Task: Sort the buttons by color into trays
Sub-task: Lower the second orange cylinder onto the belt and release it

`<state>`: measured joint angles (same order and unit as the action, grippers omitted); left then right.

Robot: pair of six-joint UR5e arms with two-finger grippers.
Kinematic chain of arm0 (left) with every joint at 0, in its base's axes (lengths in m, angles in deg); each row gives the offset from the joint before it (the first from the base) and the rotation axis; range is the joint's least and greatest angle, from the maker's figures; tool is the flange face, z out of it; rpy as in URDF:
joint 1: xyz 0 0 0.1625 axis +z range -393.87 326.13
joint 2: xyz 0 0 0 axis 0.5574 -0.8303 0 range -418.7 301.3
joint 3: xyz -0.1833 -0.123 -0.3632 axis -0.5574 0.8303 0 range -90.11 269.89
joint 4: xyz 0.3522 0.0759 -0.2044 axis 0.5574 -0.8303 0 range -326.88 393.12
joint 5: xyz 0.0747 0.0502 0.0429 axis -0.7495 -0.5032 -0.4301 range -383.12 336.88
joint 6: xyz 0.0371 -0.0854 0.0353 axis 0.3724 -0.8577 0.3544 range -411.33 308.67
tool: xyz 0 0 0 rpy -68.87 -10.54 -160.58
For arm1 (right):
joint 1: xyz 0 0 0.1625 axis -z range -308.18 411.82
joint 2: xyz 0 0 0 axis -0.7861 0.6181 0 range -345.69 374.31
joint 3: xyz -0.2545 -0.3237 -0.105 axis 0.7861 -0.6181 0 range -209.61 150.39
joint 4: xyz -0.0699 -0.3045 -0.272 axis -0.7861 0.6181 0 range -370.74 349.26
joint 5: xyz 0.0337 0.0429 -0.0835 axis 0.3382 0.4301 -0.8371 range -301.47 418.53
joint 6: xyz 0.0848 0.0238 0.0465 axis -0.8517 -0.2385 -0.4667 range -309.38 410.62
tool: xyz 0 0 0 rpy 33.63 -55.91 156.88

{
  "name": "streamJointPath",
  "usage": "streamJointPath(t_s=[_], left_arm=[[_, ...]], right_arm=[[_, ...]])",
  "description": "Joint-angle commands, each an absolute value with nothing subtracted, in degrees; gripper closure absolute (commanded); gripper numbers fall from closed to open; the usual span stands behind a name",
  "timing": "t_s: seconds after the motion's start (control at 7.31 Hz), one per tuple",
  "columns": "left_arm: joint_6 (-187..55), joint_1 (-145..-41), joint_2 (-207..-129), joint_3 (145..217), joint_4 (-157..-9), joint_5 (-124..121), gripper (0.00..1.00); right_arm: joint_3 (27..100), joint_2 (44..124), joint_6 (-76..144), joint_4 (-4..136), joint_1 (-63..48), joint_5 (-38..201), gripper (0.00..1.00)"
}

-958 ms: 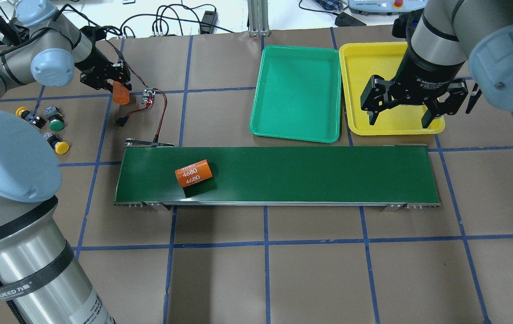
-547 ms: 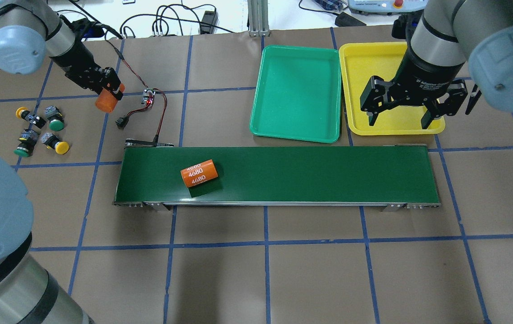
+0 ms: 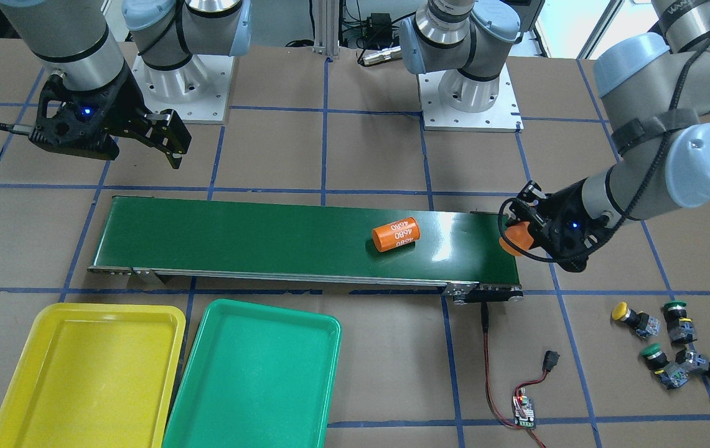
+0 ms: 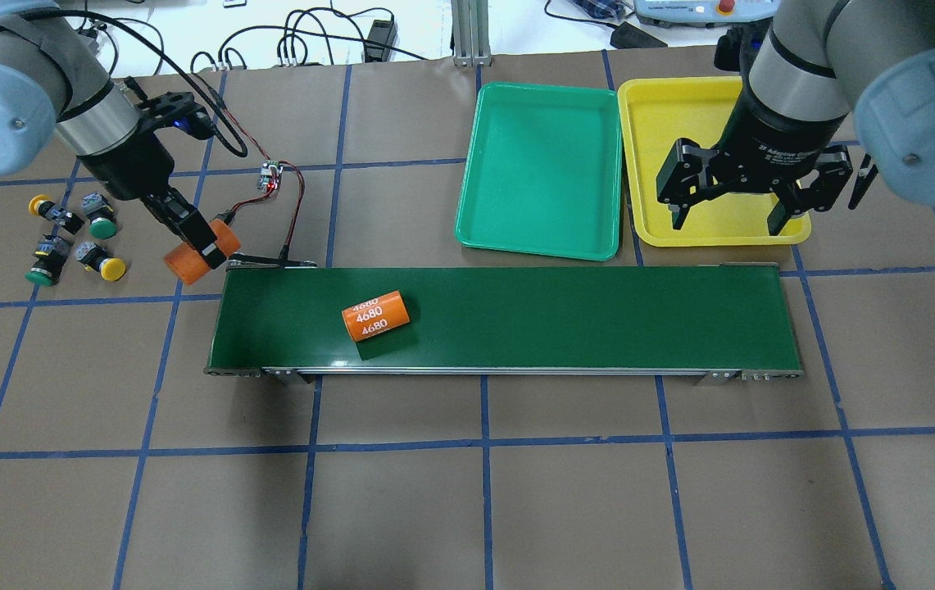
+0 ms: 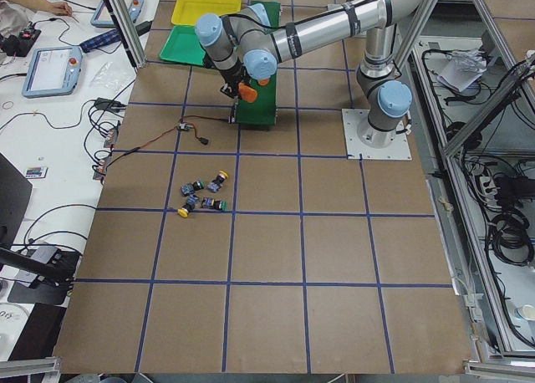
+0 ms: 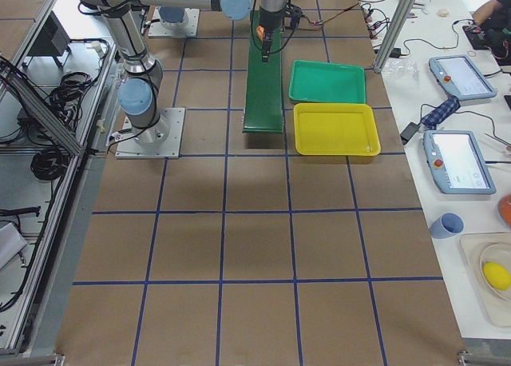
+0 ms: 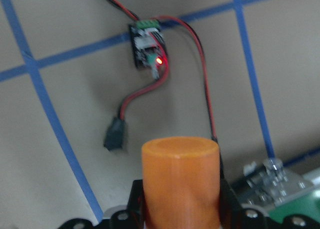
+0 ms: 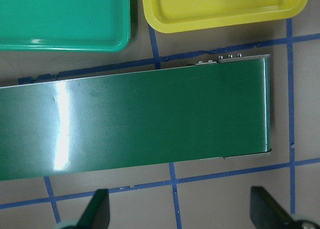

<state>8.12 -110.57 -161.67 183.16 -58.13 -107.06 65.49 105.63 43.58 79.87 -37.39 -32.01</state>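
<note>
Several buttons [image 4: 74, 238], yellow- and green-capped, lie in a cluster on the brown table at the far left, also seen in the front-facing view [image 3: 672, 342]. My left gripper [image 4: 198, 246] is shut on an orange cylinder [image 4: 188, 264] just off the conveyor's left end, to the right of the buttons. The wrist view shows that cylinder [image 7: 180, 184] upright between the fingers. My right gripper [image 4: 729, 215] hangs open and empty high over the right part of the conveyor. The green tray [image 4: 545, 164] beside the yellow one is empty.
A long dark-green conveyor belt [image 4: 557, 315] crosses the middle, with a second orange cylinder [image 4: 375, 315] marked 4680 lying on it. A small circuit board [image 4: 272, 176] with red and black wires lies behind the belt's left end.
My left gripper has carried its orange cylinder from near the circuit board down to the belt's left end. The cylinder on the belt has drifted right. The right arm has stayed still.
</note>
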Motion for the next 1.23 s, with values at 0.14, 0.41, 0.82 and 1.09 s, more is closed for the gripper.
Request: streamJointPath(t_s=[0.14, 0.41, 0.82, 1.09], left_arm=[[24.12, -115.50, -158.46, 188.75, -53.58, -109.15, 1.00], [33.03, -115.35, -158.29, 195.15, -44.52, -109.69, 1.00], [32.26, -115.52, -158.36, 200.71, -38.55, -109.69, 1.00], [30.95, -115.87, -158.99, 201.42, -35.79, -109.25, 0.55]], right_arm=[[65.49, 105.63, 43.58, 79.87, -37.39, -32.00, 0.00], [65.49, 105.63, 43.58, 79.87, -37.39, -32.08, 0.00], [65.49, 105.63, 43.58, 79.87, -37.39, -32.00, 0.00], [65.49, 105.63, 43.58, 79.87, -37.39, -32.00, 0.00]])
